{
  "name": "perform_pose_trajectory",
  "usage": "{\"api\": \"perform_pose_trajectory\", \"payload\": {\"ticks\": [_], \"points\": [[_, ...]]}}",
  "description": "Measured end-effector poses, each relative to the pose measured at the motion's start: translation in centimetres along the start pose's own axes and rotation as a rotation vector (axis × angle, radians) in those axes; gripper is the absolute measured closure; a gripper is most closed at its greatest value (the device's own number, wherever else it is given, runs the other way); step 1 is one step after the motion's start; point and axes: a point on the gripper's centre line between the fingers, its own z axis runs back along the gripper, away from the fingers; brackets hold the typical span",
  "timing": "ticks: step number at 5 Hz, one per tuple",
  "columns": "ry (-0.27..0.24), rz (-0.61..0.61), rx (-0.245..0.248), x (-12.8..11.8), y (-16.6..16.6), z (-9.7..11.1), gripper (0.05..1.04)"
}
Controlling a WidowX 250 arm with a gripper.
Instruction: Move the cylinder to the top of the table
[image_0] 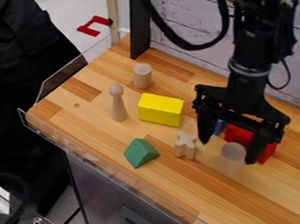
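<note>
I see the end effector wide at the pale cylinder, red block behind. Wood (my roomier side) reaches the bench's near edge.

The fingers partly hide the red block and blue piece; the top edge cuts off the arm.

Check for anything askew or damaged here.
Nothing on the table looks spilled or damaged. One oddity: a red bracket-like shape beyond the table's edge, apparently on the floor. I can't tell whether it's a stray part.
</note>
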Motion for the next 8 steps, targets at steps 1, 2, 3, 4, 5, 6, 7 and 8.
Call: {"api": "perform_pose_trajectory", "payload": {"ticks": [1,2,3,4,5,6,7,8], "points": [[0.015,0.001,0.003,-0.1,-0.1,-0.4,0.083],[0.035,0.006,0.007,-0.2,-0.1,-1.0,0.083],[0.043,0.022,0.008,-0.1,0.4,-1.3,0.083],[0.046,0.021,0.004,0.0,0.4,-1.6,0.083],[0.055,0.014,-0.001,0.0,0.4,-1.9,0.083],[0.051,-0.006,-0.025,0.2,0.0,-2.5,0.083],[0.034,-0.037,-0.052,0.3,-0.4,-3.0,0.083],[0.029,-0.039,-0.045,0.5,-0.2,-3.4,0.118]]}}
